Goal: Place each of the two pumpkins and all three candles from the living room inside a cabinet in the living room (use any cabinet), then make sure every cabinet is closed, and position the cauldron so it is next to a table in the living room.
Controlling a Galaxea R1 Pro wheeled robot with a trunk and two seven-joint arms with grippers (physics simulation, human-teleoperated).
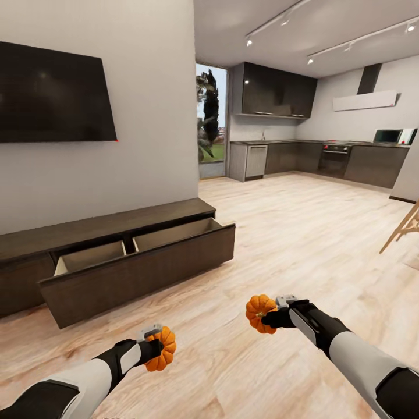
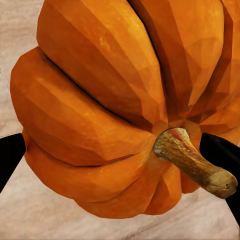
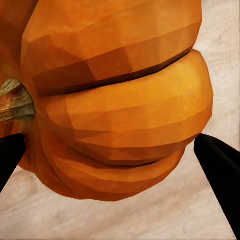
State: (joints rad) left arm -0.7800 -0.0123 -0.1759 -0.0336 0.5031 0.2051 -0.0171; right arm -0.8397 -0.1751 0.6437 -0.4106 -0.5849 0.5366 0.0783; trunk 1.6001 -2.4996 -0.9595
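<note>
The cabinet (image 1: 116,256) at left of the frame has its long drawer pulled open. At lower frame both arms reach forward above the floor: left gripper (image 1: 156,347) pinching one pumpkin (image 1: 162,349), right gripper (image 1: 269,317) pinching the other pumpkin (image 1: 259,313).

A pale grey wall (image 1: 145,87) carries a black TV (image 1: 52,93). Light wood floor (image 1: 291,233) runs back to a kitchen with dark cupboards (image 1: 279,90), an oven (image 1: 333,160), a white hood (image 1: 365,100) and a tall window (image 1: 210,119). Track lights (image 1: 355,41) cross the ceiling. A wooden chair leg (image 1: 404,227) shows at the right edge.
</note>
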